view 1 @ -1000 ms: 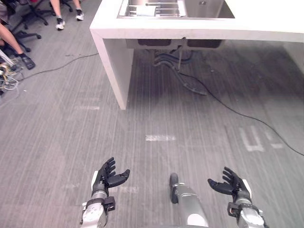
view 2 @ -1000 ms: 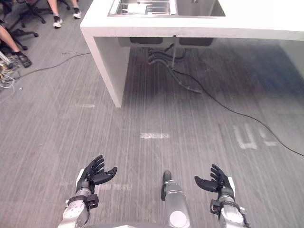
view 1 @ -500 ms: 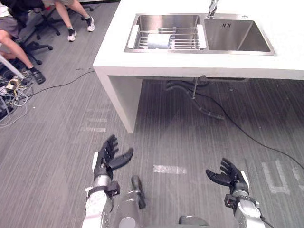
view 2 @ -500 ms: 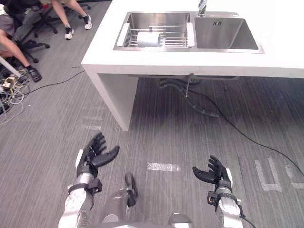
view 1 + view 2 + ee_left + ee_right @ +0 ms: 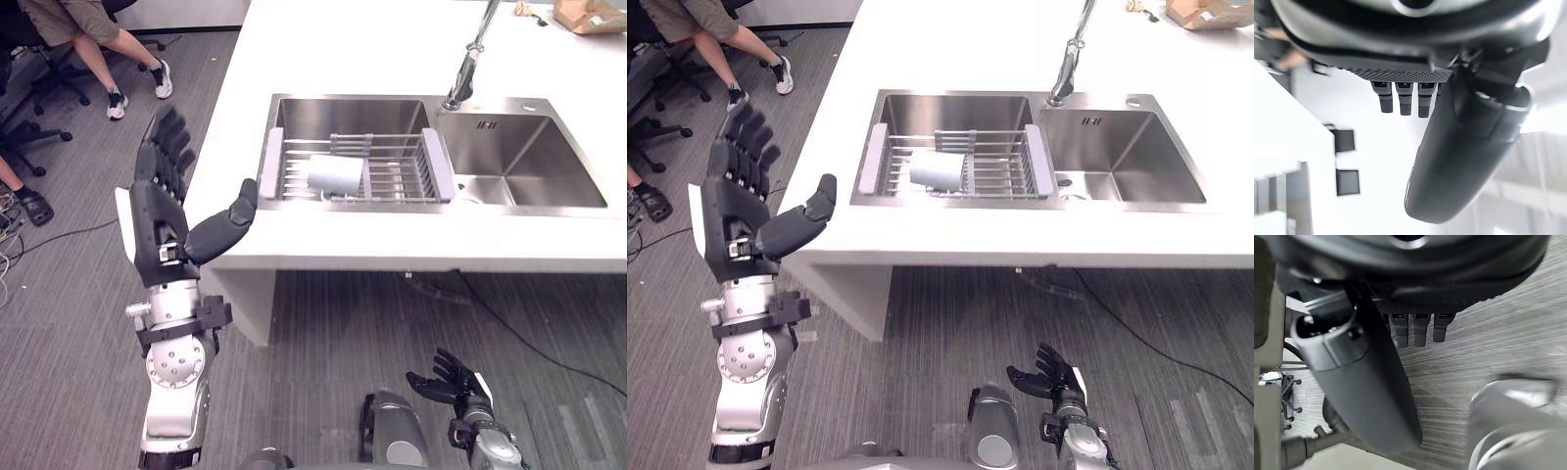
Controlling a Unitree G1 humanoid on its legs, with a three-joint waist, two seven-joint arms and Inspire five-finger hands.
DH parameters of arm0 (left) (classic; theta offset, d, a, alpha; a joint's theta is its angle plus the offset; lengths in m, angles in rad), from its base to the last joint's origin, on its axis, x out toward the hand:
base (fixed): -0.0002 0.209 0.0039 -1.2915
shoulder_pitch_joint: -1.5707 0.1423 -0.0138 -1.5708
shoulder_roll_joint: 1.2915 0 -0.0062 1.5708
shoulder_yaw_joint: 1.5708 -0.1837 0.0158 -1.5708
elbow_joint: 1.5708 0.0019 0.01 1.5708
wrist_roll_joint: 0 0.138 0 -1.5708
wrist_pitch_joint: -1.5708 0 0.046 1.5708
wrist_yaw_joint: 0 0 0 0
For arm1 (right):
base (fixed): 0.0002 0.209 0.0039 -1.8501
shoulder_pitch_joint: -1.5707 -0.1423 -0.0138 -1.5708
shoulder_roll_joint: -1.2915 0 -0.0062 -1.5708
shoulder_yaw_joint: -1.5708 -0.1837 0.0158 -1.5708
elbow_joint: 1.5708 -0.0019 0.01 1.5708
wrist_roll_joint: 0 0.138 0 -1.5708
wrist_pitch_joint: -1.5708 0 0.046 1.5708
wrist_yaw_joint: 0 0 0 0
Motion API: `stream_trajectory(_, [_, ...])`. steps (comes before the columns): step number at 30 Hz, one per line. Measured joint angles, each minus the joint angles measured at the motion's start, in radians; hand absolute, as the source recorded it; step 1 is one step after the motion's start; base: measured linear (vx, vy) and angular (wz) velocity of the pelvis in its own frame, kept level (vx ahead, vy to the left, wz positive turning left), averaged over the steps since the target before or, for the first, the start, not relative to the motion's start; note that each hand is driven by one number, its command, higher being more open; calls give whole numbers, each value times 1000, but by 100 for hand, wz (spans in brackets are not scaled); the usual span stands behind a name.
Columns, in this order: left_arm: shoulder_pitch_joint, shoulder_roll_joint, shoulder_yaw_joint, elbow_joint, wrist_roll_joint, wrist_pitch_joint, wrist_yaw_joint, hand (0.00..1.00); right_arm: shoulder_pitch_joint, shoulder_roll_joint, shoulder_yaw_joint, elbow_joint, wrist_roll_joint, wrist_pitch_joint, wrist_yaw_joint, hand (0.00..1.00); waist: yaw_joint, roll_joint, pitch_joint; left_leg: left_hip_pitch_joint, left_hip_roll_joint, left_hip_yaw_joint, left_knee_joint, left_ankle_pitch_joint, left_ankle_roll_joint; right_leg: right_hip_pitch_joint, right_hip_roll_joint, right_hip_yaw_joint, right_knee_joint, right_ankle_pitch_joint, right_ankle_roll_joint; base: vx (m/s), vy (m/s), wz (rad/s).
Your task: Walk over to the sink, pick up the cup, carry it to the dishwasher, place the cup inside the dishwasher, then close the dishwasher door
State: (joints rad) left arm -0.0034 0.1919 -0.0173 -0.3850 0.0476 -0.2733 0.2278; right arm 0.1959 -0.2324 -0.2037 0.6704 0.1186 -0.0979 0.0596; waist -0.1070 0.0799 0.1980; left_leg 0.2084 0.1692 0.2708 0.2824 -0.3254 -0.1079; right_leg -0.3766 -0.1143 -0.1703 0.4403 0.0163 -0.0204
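Observation:
A pale cup (image 5: 335, 175) lies on its side on a wire rack (image 5: 392, 177) set across the left basin of a steel double sink (image 5: 519, 181) in the white counter (image 5: 392, 49). My left hand (image 5: 162, 211) is raised high, left of the counter's corner, fingers straight and spread, thumb pointing toward the sink, holding nothing. That hand is well short of the cup. My right hand (image 5: 449, 377) hangs low over the floor below the counter's front edge, open and empty. In the right eye view the cup (image 5: 938, 170) sits mid-rack.
A tall faucet (image 5: 468, 65) rises between the basins. A brown paper item (image 5: 591, 14) lies at the counter's far right. Seated people's legs (image 5: 103, 49) and office chairs (image 5: 24, 132) stand at the left. A black cable (image 5: 529, 345) crosses the grey floor under the counter.
The view has risen and come closer to the sink. My left hand has swung up from near the floor to counter height. The right hand stays low.

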Motion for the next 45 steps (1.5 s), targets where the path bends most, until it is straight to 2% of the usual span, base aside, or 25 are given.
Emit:
stream_trajectory(2, [-44,39,-23,26,35,5,-28,90,-3,-22,-14,-12,-6,-1,3,90,6,5,-3,5,-9,-13,26,57,1,-10,-8,17,74,-73,-5,479,-181,-3])
stream_trajectory(4, [-102,89,-66,54,60,9,-72,90,0,-39,-26,-14,-13,0,14,90,-7,5,-2,-7,4,-46,132,121,-26,32,-20,2,111,-136,-10,396,-192,20])
stream_trajectory(5, [-138,123,-99,69,72,9,-101,90,10,-48,-27,-14,-27,0,21,90,-14,6,1,-42,32,-73,271,186,-49,100,-16,-17,87,-162,-16,383,-219,27])
stream_trajectory(6, [-171,166,-139,84,74,9,-136,90,23,-53,-28,-19,-29,0,24,90,-12,3,3,-107,74,-74,463,195,-67,194,-6,-33,17,-170,-23,334,-204,20])
stream_trajectory(8, [-193,212,-178,83,75,4,-160,90,42,-56,-35,-43,-29,-2,26,90,-12,1,5,-181,98,-52,569,151,-38,264,-2,-52,-45,-171,-24,191,-106,18])
stream_trajectory(9, [-208,251,-199,81,80,-6,-200,90,51,-57,-53,-58,-29,-2,30,90,-12,7,1,-237,101,-12,550,106,-20,306,-2,-63,-85,-177,-33,152,-38,20])
stream_trajectory(10, [-209,253,-200,81,81,-7,-203,90,51,-57,-54,-57,-29,-2,30,90,-12,7,0,-241,101,-9,545,103,-18,308,-2,-63,-88,-177,-33,159,0,12])
stream_trajectory(11, [-209,284,-206,80,91,-15,-234,90,51,-57,-56,-53,-29,-2,29,90,-9,8,0,-270,83,23,434,85,10,328,-3,-64,-113,-177,-23,113,55,3])
stream_trajectory(12, [-209,303,-208,80,91,-17,-259,90,51,-57,-54,-52,-29,-2,32,90,-7,10,-1,-280,63,32,309,100,31,331,-4,-66,-118,-178,-15,113,76,5])
stream_trajectory(13, [-209,314,-209,80,91,-17,-280,90,51,-58,-54,-50,-29,-2,35,90,-6,18,-2,-291,45,33,192,146,47,328,1,-68,-116,-181,-7,145,119,4])
stream_trajectory(14, [-205,324,-211,83,91,-16,-306,90,51,-58,-53,-41,-30,-2,39,90,-2,41,-10,-296,30,28,80,202,39,318,12,-64,-97,-187,17,127,118,4])
stream_trajectory(16, [-181,341,-224,92,91,-6,-331,90,54,-45,-43,-18,-33,-1,46,90,-1,11,-8,-271,-9,32,22,219,49,309,-13,-58,-90,-192,36,153,88,9])
stream_trajectory(17, [-163,350,-237,101,92,0,-352,90,60,-43,-43,-11,-34,-1,52,90,6,10,-7,-265,-23,37,-2,225,54,309,-23,-56,-100,-188,43,138,60,6])
stream_trajectory(22, [-125,371,-285,128,146,28,-410,90,60,-32,-29,5,-60,-1,54,90,-4,8,-8,-196,-67,49,-101,248,60,349,-35,-31,-139,-180,56,105,56,0])
stream_trajectory(26, [-126,350,-306,144,226,28,-419,90,51,0,-24,11,-72,-1,58,90,-10,3,-16,-161,-77,52,-182,285,53,360,-29,-32,-169,-178,59,32,-17,1])
stream_trajectory(30, [-163,285,-323,242,340,46,-375,90,53,18,-22,23,-73,-1,60,90,-18,-10,-42,-143,-79,57,-232,307,48,360,-21,-31,-178,-174,55,32,-34,-3])
stream_trajectory(36, [-202,258,-361,320,450,62,-347,90,56,37,-22,23,-73,-1,51,90,-28,-34,-57,-131,-83,85,-262,316,53,361,-13,-4,-217,-147,60,-1,19,-13])
stream_trajectory(42, [-241,269,-378,444,490,82,-346,90,59,41,-18,23,-74,-1,50,90,-47,-33,-58,-125,-91,96,-284,330,63,374,-9,3,-283,-100,66,-32,33,-7])
stream_trajectory(45, [-244,306,-378,475,505,87,-346,90,65,40,-5,23,-76,-1,51,90,-50,-33,-58,-125,-92,97,-289,335,64,374,-8,4,-305,-86,66,-59,13,-4])
